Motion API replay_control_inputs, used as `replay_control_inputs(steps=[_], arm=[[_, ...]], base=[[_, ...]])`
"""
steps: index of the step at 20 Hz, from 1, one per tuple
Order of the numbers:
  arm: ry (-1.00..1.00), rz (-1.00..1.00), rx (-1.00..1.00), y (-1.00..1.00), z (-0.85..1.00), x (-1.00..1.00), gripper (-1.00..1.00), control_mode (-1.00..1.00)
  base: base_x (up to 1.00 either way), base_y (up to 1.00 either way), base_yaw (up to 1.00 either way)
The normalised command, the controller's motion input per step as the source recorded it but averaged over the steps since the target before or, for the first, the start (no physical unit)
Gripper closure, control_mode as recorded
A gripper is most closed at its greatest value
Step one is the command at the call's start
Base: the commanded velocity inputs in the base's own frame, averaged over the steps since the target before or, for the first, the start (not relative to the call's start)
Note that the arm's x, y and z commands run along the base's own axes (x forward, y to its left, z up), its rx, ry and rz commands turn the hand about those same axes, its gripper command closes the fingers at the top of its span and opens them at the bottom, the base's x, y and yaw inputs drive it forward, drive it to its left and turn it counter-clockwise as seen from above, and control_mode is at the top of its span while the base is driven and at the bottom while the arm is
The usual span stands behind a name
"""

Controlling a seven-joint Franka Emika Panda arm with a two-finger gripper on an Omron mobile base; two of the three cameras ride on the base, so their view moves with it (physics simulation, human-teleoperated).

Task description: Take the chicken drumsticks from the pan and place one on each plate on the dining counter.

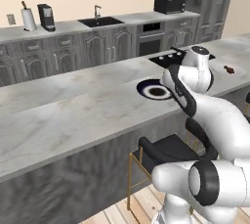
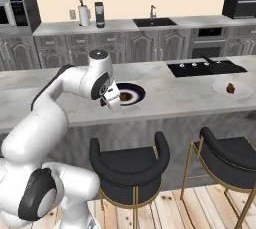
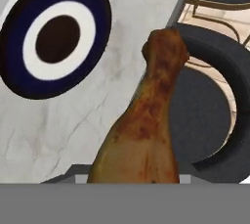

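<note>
A: Left base view. Where is the gripper sitting relative to the navy-rimmed plate (image 1: 157,90)?

B: The arm is covering the hand itself in this view. The wrist is hanging over the front edge of the dining counter (image 1: 73,115), just to the right of the navy-rimmed plate. The whitish plate (image 1: 228,69) is lying well apart, toward the counter's right end, and it is already carrying a drumstick (image 1: 229,69).

A: Right base view?

B: The gripper (image 2: 111,102) is hovering at the counter's front edge, just beside the left rim of the navy-rimmed plate (image 2: 131,93). The plate is therefore lying to the right of the hand and slightly inward from the edge. The pan (image 2: 215,63) is resting on the hob beyond, well apart from the hand. The whitish plate (image 2: 231,88) with its drumstick (image 2: 230,88) is sitting far to the right.

A: Hand view: what are the jaws doing?

B: They are clamping the thick end of the second drumstick (image 3: 144,125); the fingertips themselves are hidden below the frame. The drumstick's long axis is running away from the hand, with the narrow bone end pointing outward over the counter's front edge, above a black stool (image 3: 210,96). The navy-rimmed plate (image 3: 100,27) is lying off to the upper left.

A: What is the coming move depending on?

B: In my judgement, on shifting the hand inward from the edge, until the meat is hanging over the plate's centre rather than over the stool.
</note>
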Motion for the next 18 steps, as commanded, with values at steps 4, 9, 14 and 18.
replay_control_inputs(steps=[4, 9, 14, 18], arm=[[0.06, 0.03, 0.00, -0.29, -0.14, 1.00, 1.00, -1.00], [0.06, 0.01, 0.00, -0.03, -0.28, 1.00, 1.00, -1.00], [0.00, 0.00, -0.02, 0.00, -0.66, 1.00, 1.00, -1.00], [0.00, 0.00, 0.00, 0.00, -0.65, 0.95, 1.00, -1.00]], base=[[0.00, 0.00, 0.00], [0.00, 0.00, 0.00], [0.00, 0.00, 0.00], [0.00, 0.00, 0.00]])
